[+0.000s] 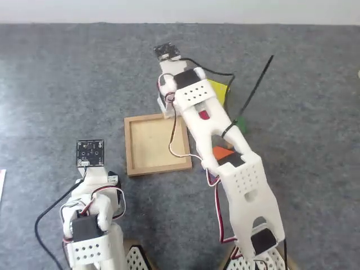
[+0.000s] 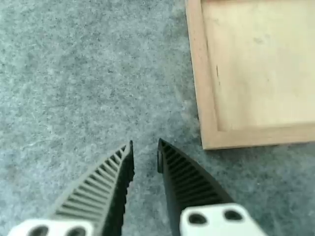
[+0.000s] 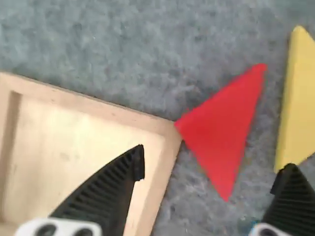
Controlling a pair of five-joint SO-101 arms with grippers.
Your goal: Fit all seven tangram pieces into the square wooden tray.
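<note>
At the left, the left gripper (image 2: 145, 143) is held low over the grey carpet (image 2: 74, 73), near a corner of the square wooden tray (image 1: 129, 147). Its jaws are parted only narrowly and nothing is gripped, so it is judged to be parked clear of the work. The tray is set flat between the arms, and no piece is seen on the part of its floor that shows. Over another corner of the tray, the right gripper (image 3: 215, 157) is poised with its jaws spread wide and empty, so that the red triangle (image 3: 221, 132) is straddled, presumably for a pick. The triangle is laid flat on the carpet just outside that corner, with its square corner pointed at the tray and its long edge turned towards the yellow piece (image 3: 295, 98). Farther right, an orange piece (image 1: 221, 152) and a green piece (image 1: 242, 124) are partly hidden by the arm.
</note>
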